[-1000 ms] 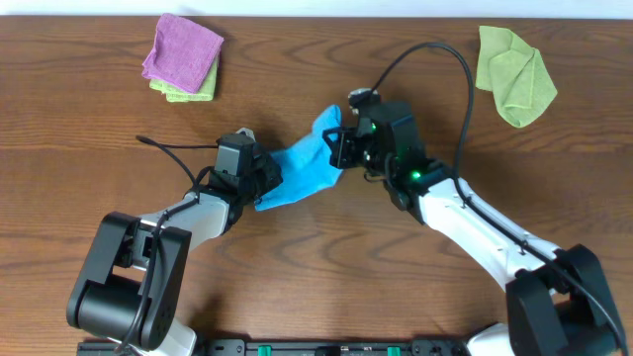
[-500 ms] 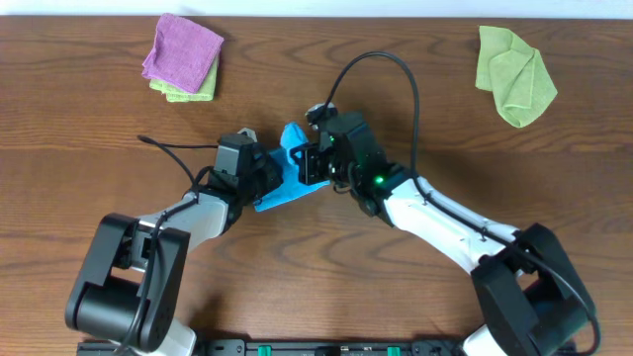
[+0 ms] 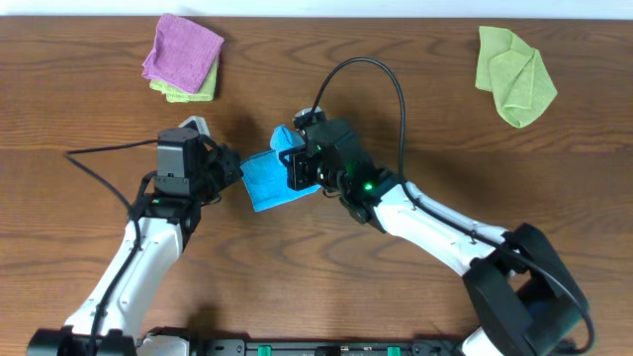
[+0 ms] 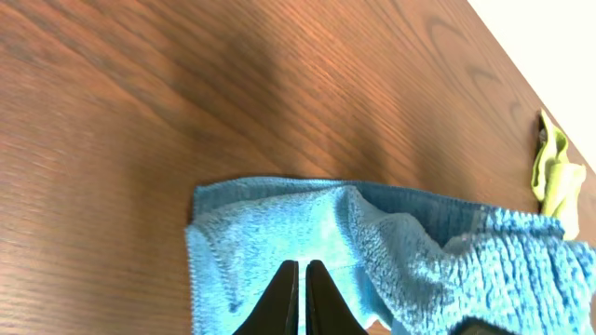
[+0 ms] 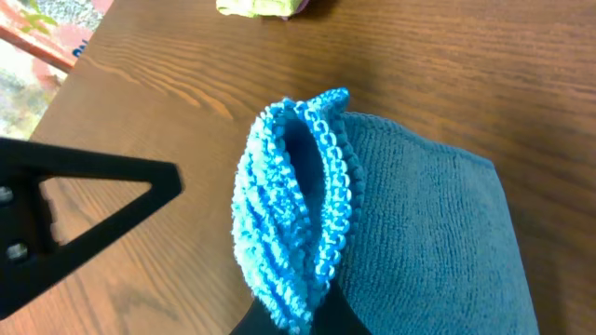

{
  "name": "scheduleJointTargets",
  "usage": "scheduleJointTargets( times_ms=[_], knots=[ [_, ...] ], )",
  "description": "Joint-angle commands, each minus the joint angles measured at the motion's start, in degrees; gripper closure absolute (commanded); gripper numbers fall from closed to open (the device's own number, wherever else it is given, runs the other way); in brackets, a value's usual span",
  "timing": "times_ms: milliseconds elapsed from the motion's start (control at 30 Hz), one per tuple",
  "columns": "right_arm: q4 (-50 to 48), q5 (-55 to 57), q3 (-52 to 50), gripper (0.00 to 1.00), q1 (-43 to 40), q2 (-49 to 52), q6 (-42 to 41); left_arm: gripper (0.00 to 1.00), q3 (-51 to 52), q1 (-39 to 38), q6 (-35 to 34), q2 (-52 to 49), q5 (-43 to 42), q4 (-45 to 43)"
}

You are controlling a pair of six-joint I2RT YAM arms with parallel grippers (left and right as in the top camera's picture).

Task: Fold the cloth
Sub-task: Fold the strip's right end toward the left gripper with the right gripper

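The sky-blue cloth [image 3: 262, 181] lies folded on the wooden table between my two arms. My right gripper [image 3: 294, 158] is shut on a bunched edge of the cloth [image 5: 298, 186] and holds it well above the folded layer; its fingertips [image 5: 307, 312] are mostly hidden by the fabric. My left gripper [image 3: 235, 170] is at the cloth's left edge. In the left wrist view its fingers [image 4: 300, 277] are pressed together with nothing between them, above the flat cloth [image 4: 400, 251]. No white tag shows.
A purple cloth [image 3: 183, 47] lies on a light green cloth [image 3: 186, 92] at the far left. Another light green cloth [image 3: 514, 71] lies at the far right, also in the left wrist view [image 4: 554, 167]. The left arm [image 5: 74, 200] shows in the right wrist view.
My right gripper carried the cloth's edge leftward, over the rest of the cloth. My left arm drew back to the left and off the cloth.
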State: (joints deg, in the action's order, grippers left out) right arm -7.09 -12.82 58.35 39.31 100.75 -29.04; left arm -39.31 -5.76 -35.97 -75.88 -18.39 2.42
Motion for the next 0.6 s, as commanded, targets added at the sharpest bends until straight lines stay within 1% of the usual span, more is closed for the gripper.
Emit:
scheduleJointTargets(
  times_ms=[0,233,433,467,567],
  knots=[
    [-0.2,0.8,1.7,0.99,1.0,2.9,0.8,0.94,-1.1,0.2,1.7,1.5,2.1,0.8],
    [-0.2,-0.1,5.5,0.99,2.4,8.2,0.8,0.94,-1.1,0.2,1.7,1.7,2.1,0.9],
    [0.0,-0.1,7.3,0.98,3.9,10.2,0.9,0.94,-1.1,0.2,1.7,1.7,2.1,0.9],
    [0.1,-0.1,7.3,0.91,4.1,10.2,0.9,0.94,-1.1,0.2,1.7,1.7,2.1,0.9],
    [0.0,-0.8,7.3,0.64,4.5,10.2,1.1,0.94,-1.1,0.2,1.7,1.7,2.1,0.8]
  ],
)
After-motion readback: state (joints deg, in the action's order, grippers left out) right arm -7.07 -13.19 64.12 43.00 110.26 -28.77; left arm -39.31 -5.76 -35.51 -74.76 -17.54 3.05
